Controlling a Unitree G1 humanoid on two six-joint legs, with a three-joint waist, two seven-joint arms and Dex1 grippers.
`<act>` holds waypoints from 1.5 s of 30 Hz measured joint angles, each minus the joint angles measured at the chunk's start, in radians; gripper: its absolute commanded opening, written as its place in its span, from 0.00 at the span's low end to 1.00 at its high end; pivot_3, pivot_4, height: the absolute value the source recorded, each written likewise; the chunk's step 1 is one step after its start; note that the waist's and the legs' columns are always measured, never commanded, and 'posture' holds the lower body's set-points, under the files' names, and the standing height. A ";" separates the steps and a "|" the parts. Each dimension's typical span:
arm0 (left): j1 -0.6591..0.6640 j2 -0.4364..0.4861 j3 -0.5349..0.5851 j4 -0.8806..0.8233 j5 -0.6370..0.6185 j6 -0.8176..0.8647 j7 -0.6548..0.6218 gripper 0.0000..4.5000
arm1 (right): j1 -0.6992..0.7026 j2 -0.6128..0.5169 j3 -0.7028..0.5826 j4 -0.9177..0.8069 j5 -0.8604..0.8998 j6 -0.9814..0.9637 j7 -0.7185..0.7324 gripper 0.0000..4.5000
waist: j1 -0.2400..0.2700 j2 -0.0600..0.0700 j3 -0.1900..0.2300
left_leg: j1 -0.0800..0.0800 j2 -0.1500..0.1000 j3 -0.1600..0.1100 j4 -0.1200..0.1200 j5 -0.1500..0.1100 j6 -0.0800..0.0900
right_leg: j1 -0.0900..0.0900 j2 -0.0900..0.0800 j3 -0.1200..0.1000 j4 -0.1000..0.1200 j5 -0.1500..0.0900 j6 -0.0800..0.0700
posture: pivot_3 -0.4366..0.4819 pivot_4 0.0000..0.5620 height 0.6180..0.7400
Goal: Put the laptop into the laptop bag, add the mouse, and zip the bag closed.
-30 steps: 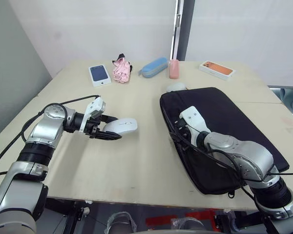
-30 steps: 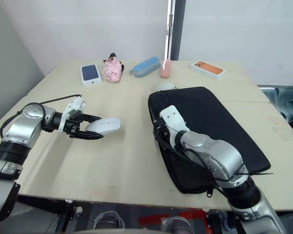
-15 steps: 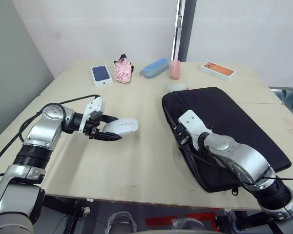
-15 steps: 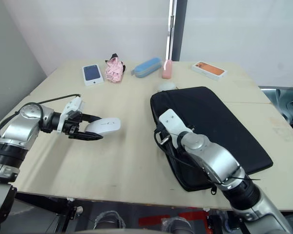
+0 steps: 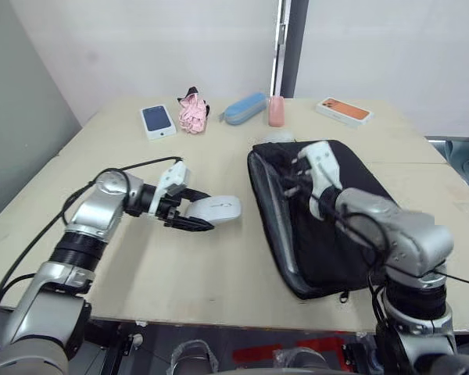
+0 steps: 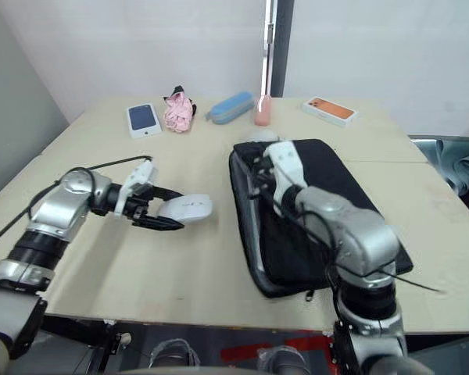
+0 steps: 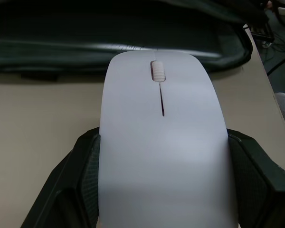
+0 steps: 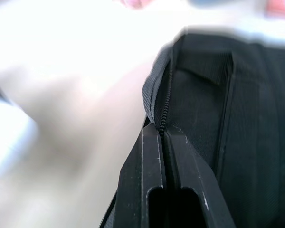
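I read the mouse (image 5: 216,209) as not yet bagged: it sits mid-frame, pinched flat between my left gripper (image 5: 189,215) fingers, just left of the laptop bag (image 5: 352,226) at centre-right. I can't see the laptop, presumably inside. My right gripper (image 8: 162,145) is pressed together on the bag's zip edge, lifting it. Zipping remains.

Pale wooden table (image 5: 219,266), white walls behind, grey wall at left. Dark vertical post (image 5: 295,47) between the white panels. Even, bright light, soft shadows.
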 measured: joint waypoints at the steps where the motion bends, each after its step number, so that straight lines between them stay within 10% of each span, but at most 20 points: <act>1: -0.008 -0.009 -0.008 0.013 0.013 -0.004 0.009 0.63 | -0.014 -0.001 -0.023 -0.002 0.014 0.017 0.010 0.01 | 0.002 0.000 0.000 | 0.000 0.000 0.000 0.000 0.000 0.000 | 0.000 0.000 0.000 0.000 0.000 0.000 | 0.48 0.27 1.00; 29: -0.214 -0.470 -0.090 0.323 0.222 -0.142 0.437 0.63 | -0.073 -0.012 -0.149 -0.008 0.087 0.109 0.054 0.01 | 0.011 0.000 0.001 | -0.001 -0.001 0.000 -0.001 0.006 0.010 | 0.000 0.000 0.000 -0.002 0.000 0.001 | 0.48 0.27 1.00; 45: -0.207 -0.574 -0.060 0.429 0.212 -0.283 0.479 0.63 | -0.072 -0.015 -0.149 -0.008 0.086 0.110 0.052 0.01 | 0.014 0.000 0.001 | -0.001 -0.001 0.000 -0.001 0.006 0.010 | 0.000 -0.001 0.000 -0.002 0.001 0.001 | 0.48 0.27 1.00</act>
